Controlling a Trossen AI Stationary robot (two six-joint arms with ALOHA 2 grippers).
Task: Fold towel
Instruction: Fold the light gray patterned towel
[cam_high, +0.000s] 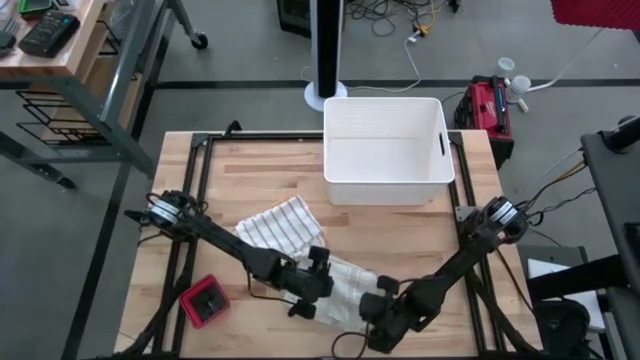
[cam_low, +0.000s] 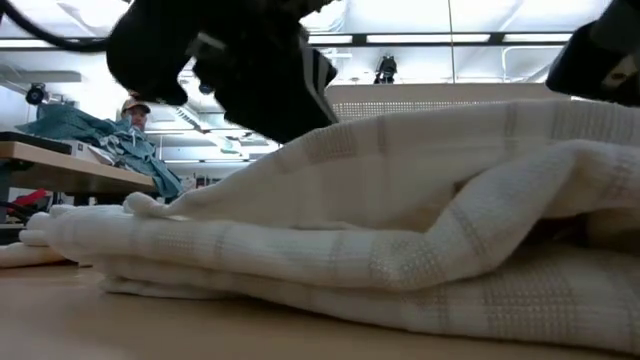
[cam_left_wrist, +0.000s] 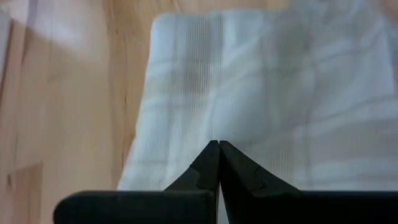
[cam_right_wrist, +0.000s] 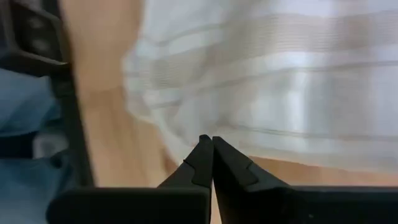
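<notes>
Striped towel (cam_high: 300, 250) lies crumpled on the wooden table (cam_high: 260, 170), running from about the table's middle toward the near edge, just in front of the white bin (cam_high: 385, 150) but apart from it. From the low view I see it bunched in thick folds, several layers stacked, pale stripes across the weave (cam_low: 400, 260).

Left gripper (cam_high: 318, 272) sits over the near half of the towel — its wrist view shows the two fingers pressed tight together, tips above the cloth (cam_left_wrist: 261, 87), nothing pinched between them. One towel corner shows against bare wood there.

Right gripper (cam_high: 378, 300) is at the towel's near edge, close beside the left one. Its fingers are also pressed together with nothing between them; its own view shows the towel's hem (cam_right_wrist: 267, 81) just past the tips, with bare wood under them.

Around the work: a small red box (cam_high: 205, 303) with a dark top rests near the table's front left corner, well apart from the towel. In the low view, a person (cam_low: 135, 115) shows in the room behind — partly hidden by a heap of teal cloth (cam_low: 100, 140) on a bench.
</notes>
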